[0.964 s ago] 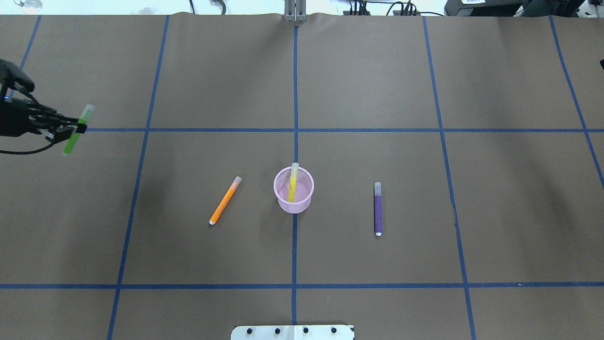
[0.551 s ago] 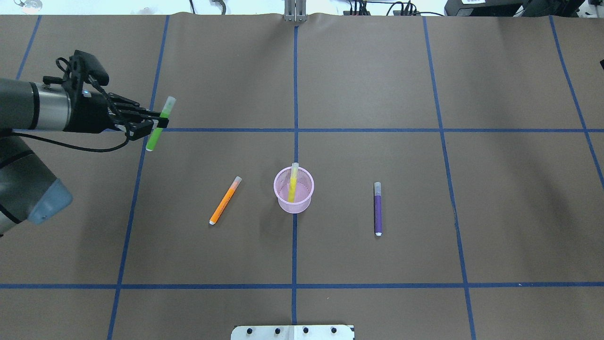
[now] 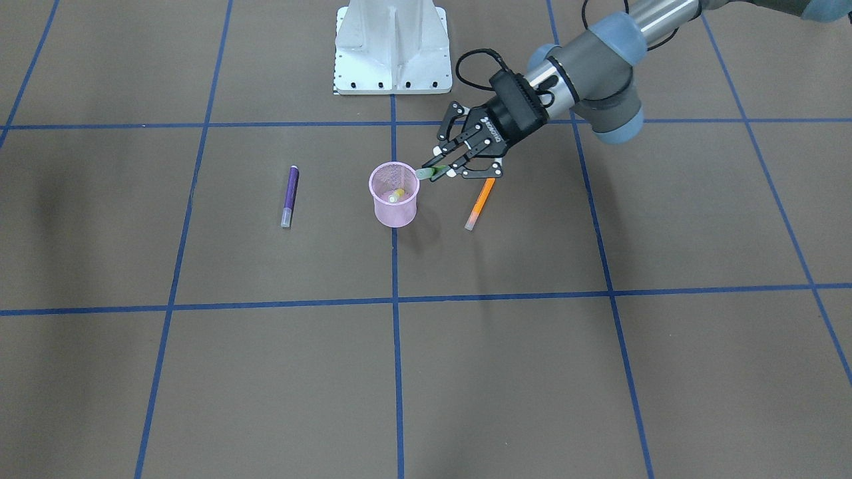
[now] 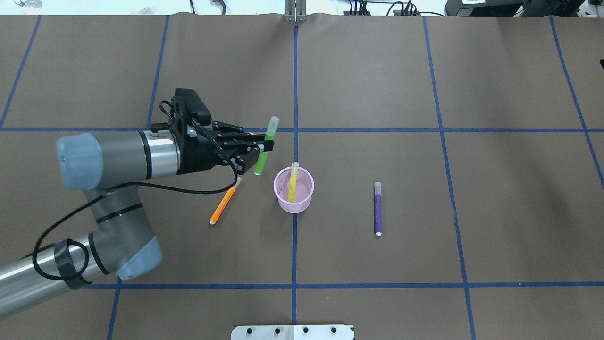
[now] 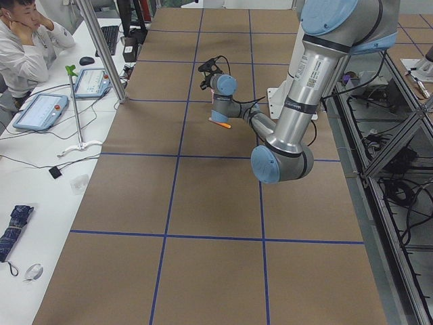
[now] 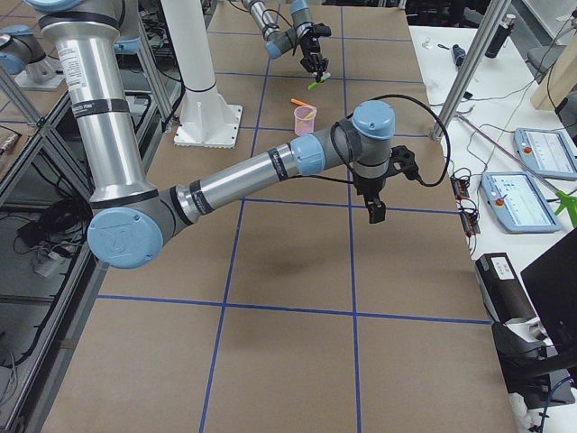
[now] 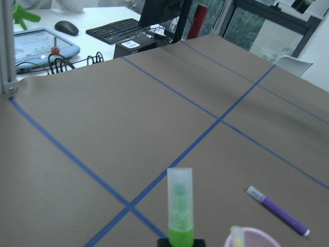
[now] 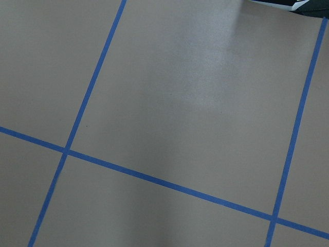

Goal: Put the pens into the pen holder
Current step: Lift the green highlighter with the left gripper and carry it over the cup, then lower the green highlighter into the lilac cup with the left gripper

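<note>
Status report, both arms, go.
Left gripper shut on green pen, just short of the pen holder. Right gripper well away, jaws open. Yellow pen in; orange pen, purple pen on table. Nothing blocking.

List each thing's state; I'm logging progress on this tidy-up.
pen holder: upright, one pen inside.
yellow pen: leaning inside the pen holder.
green pen: held off the table, beside the pen holder.
left gripper: shut on the green pen.
orange pen: flat on the table.
purple pen: flat on the table.
right gripper: open.
</note>
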Robot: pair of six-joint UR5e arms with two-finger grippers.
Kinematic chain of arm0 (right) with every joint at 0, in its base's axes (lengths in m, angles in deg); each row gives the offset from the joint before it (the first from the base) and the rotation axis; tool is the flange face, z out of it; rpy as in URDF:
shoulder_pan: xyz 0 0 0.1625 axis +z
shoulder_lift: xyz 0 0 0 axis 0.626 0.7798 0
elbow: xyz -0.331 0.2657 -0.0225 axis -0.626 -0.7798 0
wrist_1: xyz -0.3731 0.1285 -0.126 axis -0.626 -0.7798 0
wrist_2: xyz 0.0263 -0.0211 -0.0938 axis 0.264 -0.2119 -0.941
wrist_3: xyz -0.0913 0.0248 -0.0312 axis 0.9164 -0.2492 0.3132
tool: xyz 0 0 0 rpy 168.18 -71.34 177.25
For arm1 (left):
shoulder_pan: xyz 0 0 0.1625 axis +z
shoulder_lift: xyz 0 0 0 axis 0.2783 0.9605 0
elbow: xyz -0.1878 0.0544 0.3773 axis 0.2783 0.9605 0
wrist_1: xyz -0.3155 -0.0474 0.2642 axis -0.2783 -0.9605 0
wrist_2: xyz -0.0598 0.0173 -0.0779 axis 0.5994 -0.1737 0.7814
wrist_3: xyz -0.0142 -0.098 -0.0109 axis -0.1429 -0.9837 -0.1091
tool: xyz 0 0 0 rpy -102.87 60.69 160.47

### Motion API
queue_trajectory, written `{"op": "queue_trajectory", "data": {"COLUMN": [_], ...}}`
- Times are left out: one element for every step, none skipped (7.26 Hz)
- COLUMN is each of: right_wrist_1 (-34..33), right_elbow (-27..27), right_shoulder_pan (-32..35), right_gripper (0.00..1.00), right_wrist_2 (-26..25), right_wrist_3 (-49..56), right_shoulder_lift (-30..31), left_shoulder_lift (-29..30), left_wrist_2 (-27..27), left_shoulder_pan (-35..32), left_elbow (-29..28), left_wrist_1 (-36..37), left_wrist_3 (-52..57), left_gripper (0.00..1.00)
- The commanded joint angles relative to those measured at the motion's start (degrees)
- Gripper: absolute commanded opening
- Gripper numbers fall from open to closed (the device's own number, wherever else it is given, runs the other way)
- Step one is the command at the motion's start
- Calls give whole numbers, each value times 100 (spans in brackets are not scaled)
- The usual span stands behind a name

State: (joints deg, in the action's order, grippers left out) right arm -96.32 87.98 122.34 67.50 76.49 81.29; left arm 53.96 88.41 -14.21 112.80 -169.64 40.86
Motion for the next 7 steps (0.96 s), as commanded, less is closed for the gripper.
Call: {"op": "queue_trajectory", "data": {"right_wrist_1": [17,96,114,114,114,114,114], "right_elbow": [2,-16,-24,-33,-33,-33,-33], "right_shoulder_pan": [0,0,-9,0,-9,-9,-9], "right_gripper": [100,100,100,100,100,100,100], "right_wrist_2": [-3,-3,-3,-3,-3,-3,-3], "right_wrist_3": [-33,-59,-77,-77,-77,-86,-86], "right_shoulder_lift": [-3,-3,-3,-3,-3,-3,-3], "left_shoulder_lift": [435,603,604,587,578,578,578], "left_wrist_2": [-679,-698,-698,-698,-698,-698,-698], "left_shoulder_pan": [548,558,576,576,576,576,576], "left_elbow": [-391,-603,-614,-623,-623,-623,-614], "left_wrist_1": [-29,-47,-117,-126,-126,-126,-126], "left_wrist_3": [-8,-8,-8,-8,-8,-8,-8], "left_gripper": [0,0,3,29,67,75,89]}}
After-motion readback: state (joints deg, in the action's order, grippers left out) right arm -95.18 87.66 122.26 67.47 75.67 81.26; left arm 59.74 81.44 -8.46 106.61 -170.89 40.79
